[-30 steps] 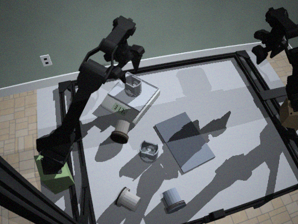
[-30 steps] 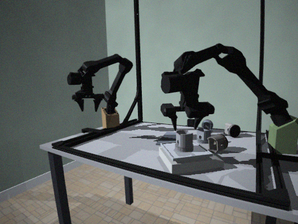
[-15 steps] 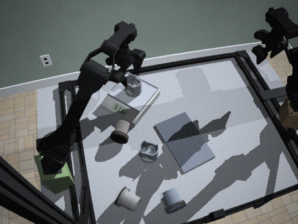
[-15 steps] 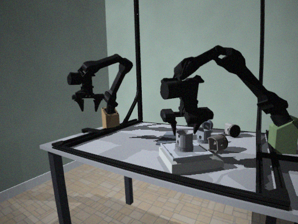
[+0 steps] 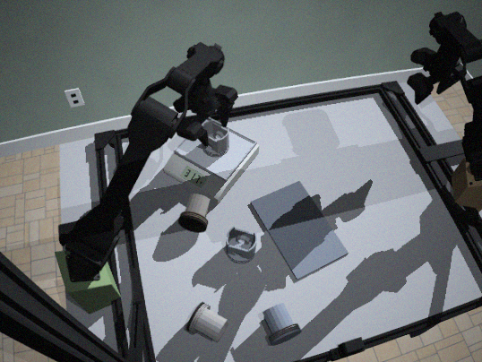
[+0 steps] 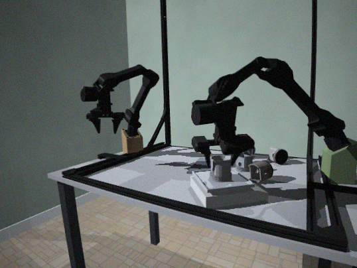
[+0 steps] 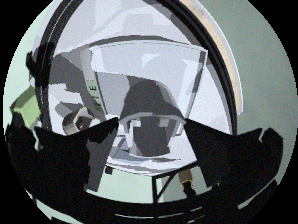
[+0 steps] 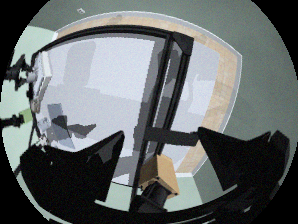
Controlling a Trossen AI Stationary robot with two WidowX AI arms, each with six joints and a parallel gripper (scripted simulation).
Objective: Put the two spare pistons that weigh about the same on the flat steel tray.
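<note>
Left claw [image 5: 216,133] [image 6: 221,166] [image 7: 152,119] [image 8: 30,75]: wide open astride piston [image 5: 218,142] [image 6: 221,170] [image 7: 150,140] [image 8: 31,77] on scale [image 5: 239,168] [image 6: 232,199] [image 7: 150,60] [image 8: 48,75], gripping nothing, near tabletop's [image 5: 358,134] [image 6: 133,172] [image 7: 220,105] [image 8: 110,75] wall-side edge; right claw [image 5: 429,96] [image 6: 107,133] [image 8: 161,131]: fully open, empty, raised toward opposite end.
</note>
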